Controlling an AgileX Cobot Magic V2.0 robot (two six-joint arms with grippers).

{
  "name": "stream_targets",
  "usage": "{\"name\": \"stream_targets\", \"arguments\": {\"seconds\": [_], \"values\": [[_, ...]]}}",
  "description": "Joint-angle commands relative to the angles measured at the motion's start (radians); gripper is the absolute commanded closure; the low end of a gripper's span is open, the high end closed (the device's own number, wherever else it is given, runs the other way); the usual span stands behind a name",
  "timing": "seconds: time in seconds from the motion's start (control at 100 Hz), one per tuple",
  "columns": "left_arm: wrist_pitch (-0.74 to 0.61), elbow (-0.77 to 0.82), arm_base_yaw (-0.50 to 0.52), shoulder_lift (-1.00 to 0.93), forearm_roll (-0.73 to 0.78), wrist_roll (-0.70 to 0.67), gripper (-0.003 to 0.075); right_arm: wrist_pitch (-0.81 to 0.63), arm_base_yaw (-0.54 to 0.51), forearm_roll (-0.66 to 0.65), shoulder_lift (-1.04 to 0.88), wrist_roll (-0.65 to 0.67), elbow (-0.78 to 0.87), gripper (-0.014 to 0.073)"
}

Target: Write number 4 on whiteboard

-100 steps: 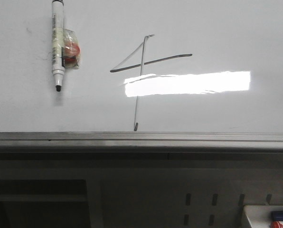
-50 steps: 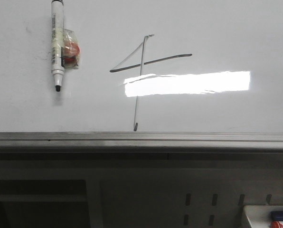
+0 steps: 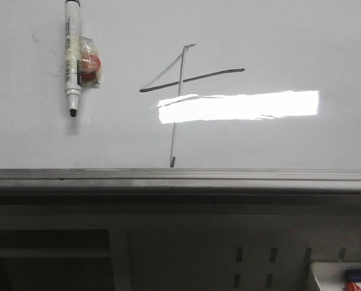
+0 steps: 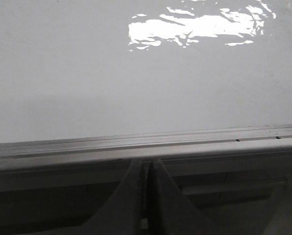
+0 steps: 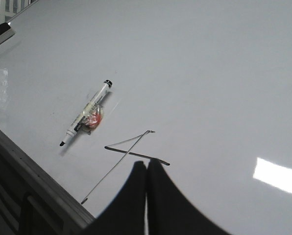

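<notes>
On the whiteboard (image 3: 289, 36), the number 4 (image 3: 179, 85) shows thin dark strokes.

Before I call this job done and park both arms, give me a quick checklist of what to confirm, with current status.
1. Dark hand-drawn number 4 on the glossy white whiteboard, all three strokes present: ok.
2. Stem legible under the bright glare: ok, clear in the right wrist view.
3. White uncapped marker pen released, lying on the board: ok.
4. Right gripper shut and empty: ok.
5. Left gripper shut and empty, by the grey metal rail: ok.
</notes>
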Motion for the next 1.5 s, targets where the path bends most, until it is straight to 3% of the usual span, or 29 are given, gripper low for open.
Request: {"name": "stream_targets", "arguments": {"seconds": [0.0,0.35,0.48,0.53,0.61,0.73,0.84,0.89,1.01,1.25,1.49], "values": [[-0.069,0.032,0.005,0.009,-0.011,-0.01,0.0741,-0.072,-0.007,-0.003,0.007,0.001,-0.026,0.0658],[-0.069,0.032,0.005,0.009,-0.011,-0.01,0.0741,-0.072,-0.007,-0.003,0.007,0.001,-0.017,0.0658],[-0.069,0.032,0.005,0.009,-0.011,-0.01,0.0741,-0.118,-0.019,-0.066,0.007,0.008,0.03,0.0658],[-0.069,0.032,0.005,0.009,-0.011,-0.01,0.0741,-0.133,-0.04,-0.134,0.007,0.11,0.049,0.0658],[-0.069,0.032,0.005,0.009,-0.011,-0.01,0.0741,-0.125,-0.115,-0.301,0.007,0.387,0.08,0.0658],[-0.069,0.032,0.005,0.009,-0.011,-0.01,0.0741,-0.033,-0.32,-0.575,0.003,0.73,0.114,0.0658],[-0.069,0.032,0.005,0.009,-0.011,-0.01,0.0741,0.019,-0.477,-0.68,-0.029,0.953,0.153,0.0658],[-0.069,0.032,0.005,0.009,-0.011,-0.01,0.0741,0.024,-0.535,-0.694,-0.059,0.959,0.175,0.0658],[-0.069,0.032,0.005,0.009,-0.011,-0.01,0.0741,0.208,-0.618,-0.739,-0.164,0.959,0.172,0.0658],[-0.069,0.032,0.005,0.009,-0.011,-0.01,0.0741,0.46,-0.631,-0.739,-0.229,0.959,0.172,0.0658],[-0.069,0.032,0.005,0.009,-0.011,-0.01,0.0741,0.465,-0.631,-0.739,-0.229,0.959,0.172,0.0658]]}}
